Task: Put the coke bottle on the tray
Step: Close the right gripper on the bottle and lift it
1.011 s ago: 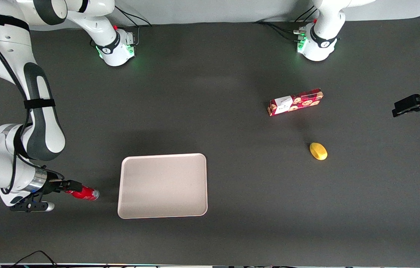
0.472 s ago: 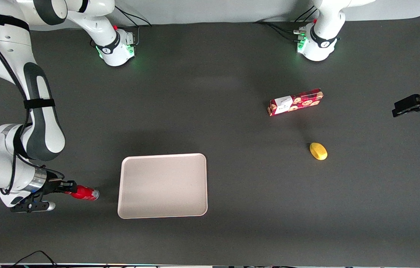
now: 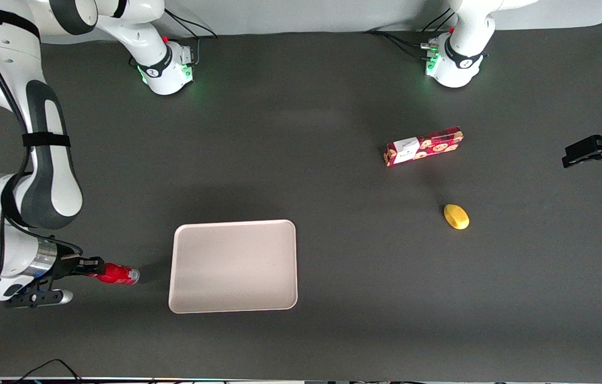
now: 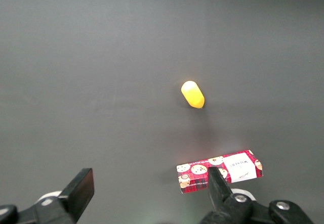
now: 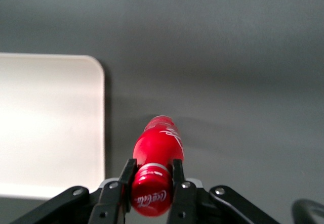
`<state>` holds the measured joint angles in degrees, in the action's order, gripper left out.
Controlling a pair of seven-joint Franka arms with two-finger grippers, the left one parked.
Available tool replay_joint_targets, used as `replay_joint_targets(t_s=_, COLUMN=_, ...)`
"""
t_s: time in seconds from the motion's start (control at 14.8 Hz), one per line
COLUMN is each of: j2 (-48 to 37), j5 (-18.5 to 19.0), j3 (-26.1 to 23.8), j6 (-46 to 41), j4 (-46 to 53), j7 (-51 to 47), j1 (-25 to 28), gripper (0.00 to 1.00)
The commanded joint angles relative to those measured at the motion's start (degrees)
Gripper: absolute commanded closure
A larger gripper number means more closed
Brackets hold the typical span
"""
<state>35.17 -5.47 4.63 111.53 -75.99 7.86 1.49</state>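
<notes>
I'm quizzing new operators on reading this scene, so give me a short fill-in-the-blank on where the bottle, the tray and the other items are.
1. The gripper is shut on the ____ end of the coke bottle.
2. The tray holds ____ so far.
3. The cookie box lies ____ from the front camera than the yellow object.

Missing words: cap; nothing; farther
</notes>
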Motion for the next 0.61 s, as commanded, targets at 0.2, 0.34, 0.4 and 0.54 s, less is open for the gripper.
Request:
replay_joint_targets(t_s=0.2, j2=-10.2, j5=1.8, j3=0.0, j6=-26.0, j4=8.2, j7=0.7, j1=1.4, gripper=1.0)
replay_joint_targets(t_s=0.34, j2=-11.0, j5=2.1, j3=0.0, j6=-26.5, j4=8.1, j7=0.6, j1=1.4, gripper=1.0)
replay_joint_targets(t_s=0.4, j2=-10.9, j5=2.0, j3=0.0, j6=-26.5, j4=8.1, j7=0.5, j1=1.4, gripper=1.0)
replay_joint_targets(t_s=0.54, j2=-10.6, j5=2.0, j3=-1.5, j6=-26.3, j4=7.8, j7=-4.1, j1=2.6, gripper=1.0)
